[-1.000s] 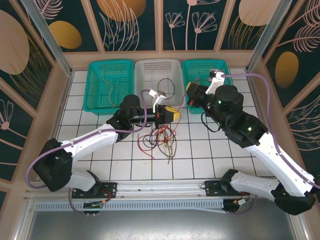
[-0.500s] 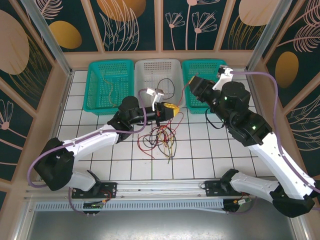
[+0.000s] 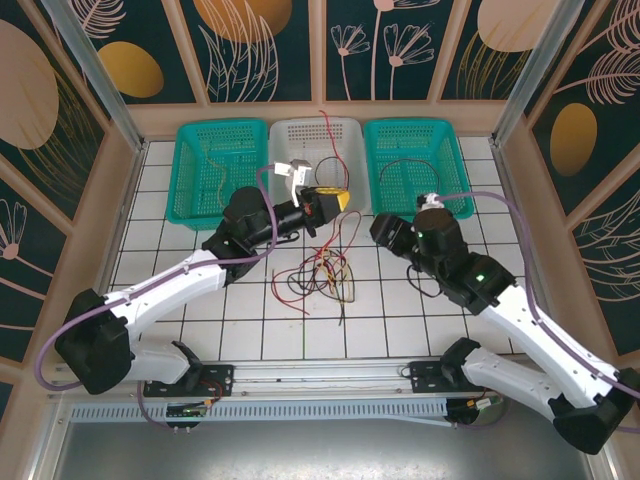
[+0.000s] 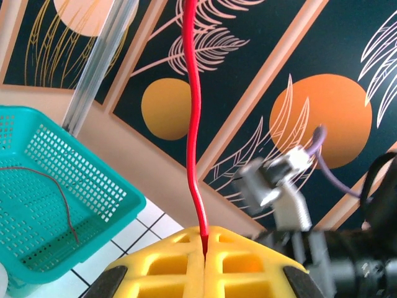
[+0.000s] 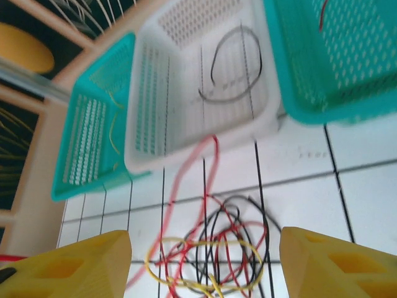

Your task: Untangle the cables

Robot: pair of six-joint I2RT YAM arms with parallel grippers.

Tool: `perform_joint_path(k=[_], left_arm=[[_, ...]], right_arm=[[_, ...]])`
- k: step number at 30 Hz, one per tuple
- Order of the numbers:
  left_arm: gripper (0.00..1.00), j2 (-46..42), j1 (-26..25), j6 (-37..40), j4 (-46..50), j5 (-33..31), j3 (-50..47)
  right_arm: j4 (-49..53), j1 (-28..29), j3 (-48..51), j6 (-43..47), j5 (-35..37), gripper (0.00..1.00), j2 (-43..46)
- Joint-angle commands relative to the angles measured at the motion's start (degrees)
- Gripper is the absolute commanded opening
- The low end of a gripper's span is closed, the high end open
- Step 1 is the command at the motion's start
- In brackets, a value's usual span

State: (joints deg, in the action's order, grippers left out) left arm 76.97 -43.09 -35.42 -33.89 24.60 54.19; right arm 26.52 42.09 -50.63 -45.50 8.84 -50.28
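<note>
A tangle of red, black and yellow cables (image 3: pixel 325 275) lies on the white tiles between the arms. My left gripper (image 3: pixel 330 197) is shut on a red cable (image 3: pixel 324 125) that rises straight up from its yellow fingers (image 4: pixel 248 261); in the left wrist view the red cable (image 4: pixel 192 124) is pinched between the closed pads. My right gripper (image 3: pixel 385 230) stands open just right of the tangle, holding nothing. In the right wrist view the tangle (image 5: pixel 214 264) lies on the floor between its spread yellow fingers (image 5: pixel 74 264).
Three baskets stand at the back. The left teal basket (image 3: pixel 190 165) holds a yellow cable. The white basket (image 3: pixel 290 135) holds a black cable (image 5: pixel 232 68). The right teal basket (image 3: pixel 445 140) holds a thin dark red cable (image 3: pixel 400 165). Patterned walls enclose the table.
My right gripper opened, let go of the red cable and drew back beside the tangle. The left gripper lifted, pulling the red cable upward.
</note>
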Motion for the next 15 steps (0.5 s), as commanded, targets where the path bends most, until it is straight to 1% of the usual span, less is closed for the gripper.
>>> perform_joint_path(k=[1, 4, 9, 12, 15], left_arm=[[0.00, -0.94, 0.21, -0.02, -0.89, -0.53, 3.18], [0.00, -0.94, 0.21, -0.04, -0.80, 0.39, 3.30], [0.00, -1.08, 0.21, -0.09, -0.61, 0.89, 3.65], [0.00, -1.22, 0.26, 0.08, -0.14, 1.15, 4.09], [0.00, -1.69, 0.27, 0.51, 0.51, 1.05, 4.30]], right_arm=[[-5.44, 3.44, 2.53, -4.15, -4.32, 0.63, -1.82], [-7.49, 6.15, 3.66, -5.36, -3.93, 0.63, -4.20], [-11.64, 6.74, 4.15, -6.44, -4.91, 0.63, -8.05], [-11.76, 6.26, 3.19, -6.19, -4.27, 0.56, -10.59], [-12.41, 6.17, 2.32, -5.86, -5.12, 0.46, -12.53]])
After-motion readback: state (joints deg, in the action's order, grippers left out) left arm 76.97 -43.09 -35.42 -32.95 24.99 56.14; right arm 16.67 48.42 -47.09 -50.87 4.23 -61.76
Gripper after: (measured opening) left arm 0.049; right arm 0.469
